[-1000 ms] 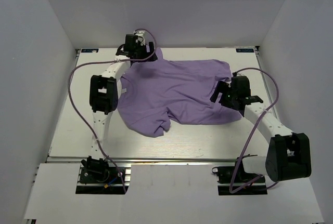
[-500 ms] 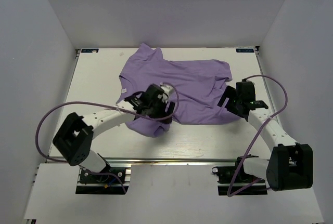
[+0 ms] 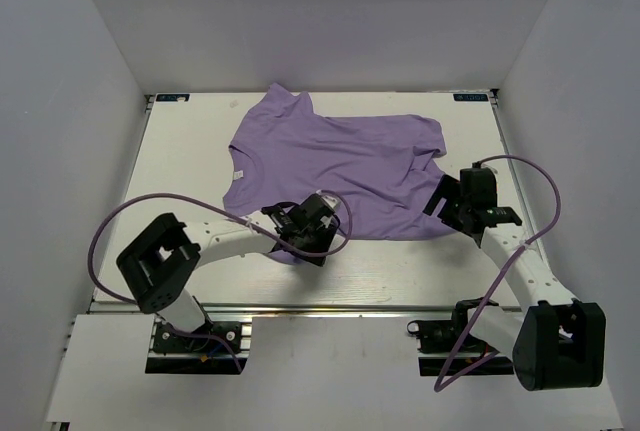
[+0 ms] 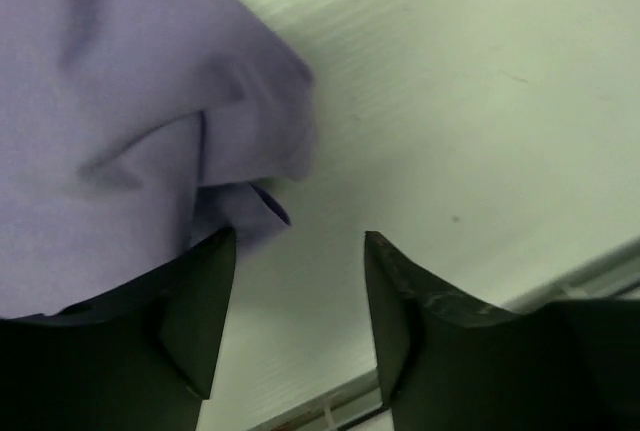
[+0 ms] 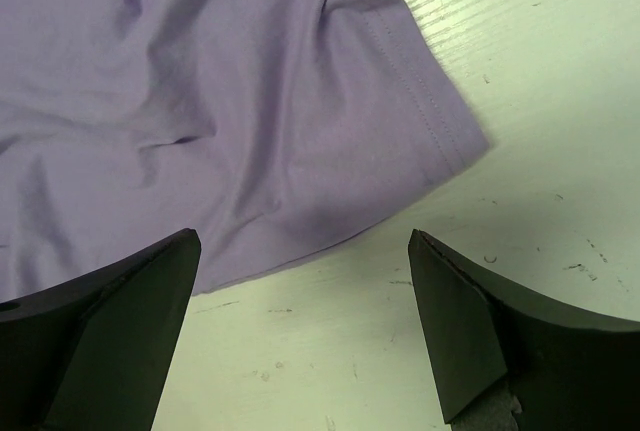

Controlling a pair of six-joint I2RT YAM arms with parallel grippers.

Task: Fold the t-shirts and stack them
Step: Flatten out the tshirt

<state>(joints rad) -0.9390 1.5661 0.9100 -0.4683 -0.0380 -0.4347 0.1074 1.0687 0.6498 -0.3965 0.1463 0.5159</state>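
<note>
A lavender t-shirt (image 3: 350, 166) lies spread sideways on the table, neck and small white tag to the left. Its near sleeve is bunched at the front left. My left gripper (image 3: 306, 243) is open and low over that bunched sleeve. In the left wrist view the sleeve cloth (image 4: 150, 101) lies against the left finger (image 4: 195, 311), and its tip pokes into the gap of the gripper (image 4: 300, 321), with bare table in the rest. My right gripper (image 3: 441, 205) is open at the shirt's near right hem corner. In the right wrist view the gripper (image 5: 300, 321) hangs wide open just short of the hem (image 5: 430, 121).
The white table (image 3: 180, 171) has side walls to the left, right and back. Its metal front rail (image 3: 330, 308) runs just below the left gripper. Purple cables (image 3: 120, 221) loop off both arms.
My left arm swung from the shirt's far left sleeve to the bunched near sleeve at the front, then a little nearer. The right gripper drew back slightly toward the near right.
</note>
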